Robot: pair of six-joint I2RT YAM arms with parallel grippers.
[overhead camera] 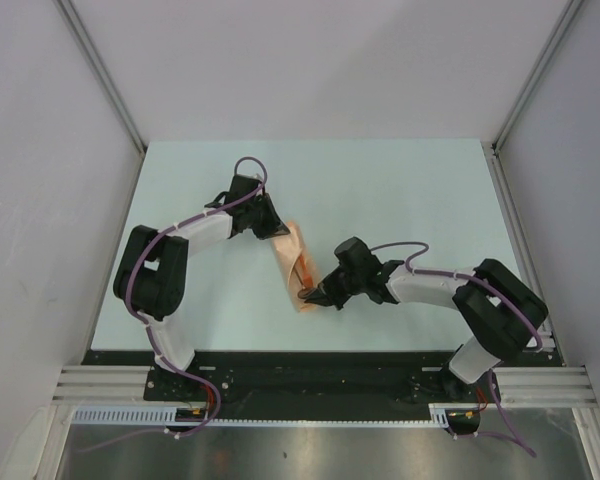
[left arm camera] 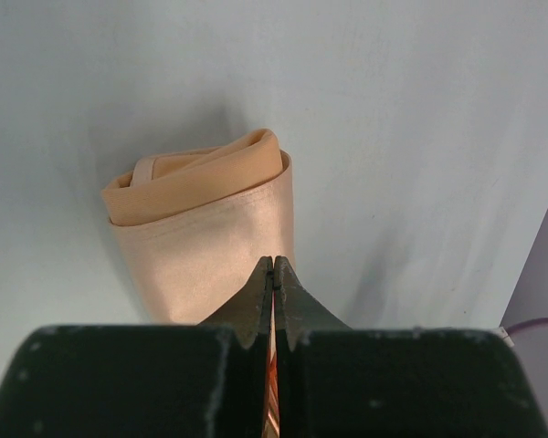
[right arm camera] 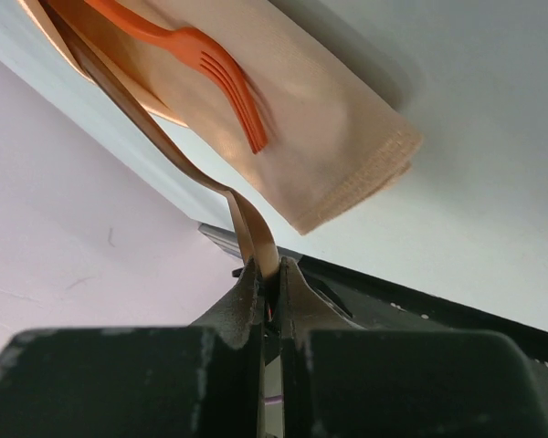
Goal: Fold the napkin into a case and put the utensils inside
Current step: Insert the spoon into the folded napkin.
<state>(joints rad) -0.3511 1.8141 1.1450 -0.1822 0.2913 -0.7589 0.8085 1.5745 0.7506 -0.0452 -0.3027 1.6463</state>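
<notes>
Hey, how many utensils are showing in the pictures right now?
2: an orange fork lying on the folded napkin and a brown spoon in the right fingers, seen in the right wrist view. Others may be hidden inside the folds.

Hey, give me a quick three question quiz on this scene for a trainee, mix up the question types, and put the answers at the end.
1. Fill the blank: the fork's tines rest on the ____.
2. True or false: the left fingers are wide open.
3. Pick one: the right fingers pinch A) the fork's handle, B) a spoon, C) nothing.
Key: 1 napkin; 2 false, they are shut; 3 B.
</notes>
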